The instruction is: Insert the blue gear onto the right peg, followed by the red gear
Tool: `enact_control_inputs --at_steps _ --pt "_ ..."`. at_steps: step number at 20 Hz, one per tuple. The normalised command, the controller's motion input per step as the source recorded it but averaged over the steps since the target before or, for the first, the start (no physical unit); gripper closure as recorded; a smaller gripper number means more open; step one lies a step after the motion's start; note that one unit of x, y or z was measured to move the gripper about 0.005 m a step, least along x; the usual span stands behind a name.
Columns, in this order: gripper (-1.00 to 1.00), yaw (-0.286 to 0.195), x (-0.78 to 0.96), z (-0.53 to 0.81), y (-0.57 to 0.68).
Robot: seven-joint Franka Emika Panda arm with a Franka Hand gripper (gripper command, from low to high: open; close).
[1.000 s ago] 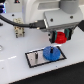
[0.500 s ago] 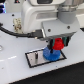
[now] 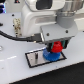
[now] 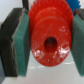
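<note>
on the white surface (image 3: 10, 70) you have the grey plate (image 3: 34, 59), with the blue gear (image 3: 52, 54) lying flat at its end toward the exterior view's right. directly above it, your end effector (image 3: 56, 47) is clamped on the red gear (image 4: 49, 37), one pad (image 4: 21, 42) pressing each side.

The white Panda arm reaches in from about twelve o'clock in the exterior view, its bulky wrist tipped over so the gripper (image 3: 56, 48) points straight down, low over the surface. In the wrist view the two teal-padded fingers (image 4: 21, 42) stand at nine and three o'clock, pressed against opposite sides of the red gear (image 4: 50, 39). A dark cable loops along the arm from nine o'clock toward the wrist.
</note>
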Motion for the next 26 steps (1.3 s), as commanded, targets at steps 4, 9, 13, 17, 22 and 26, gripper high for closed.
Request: enact_control_inputs --at_steps 4,9,13,17,22,26 --pt "1.0 0.0 0.28 0.22 -0.14" --pt "1.0 0.0 0.27 -0.01 -0.21" --pt "1.0 0.0 0.18 -0.15 -0.23" --pt "1.0 0.0 0.1 -0.16 -0.1" --pt "1.0 0.0 0.12 -0.04 0.07" --pt "1.0 0.0 0.13 0.47 0.11"
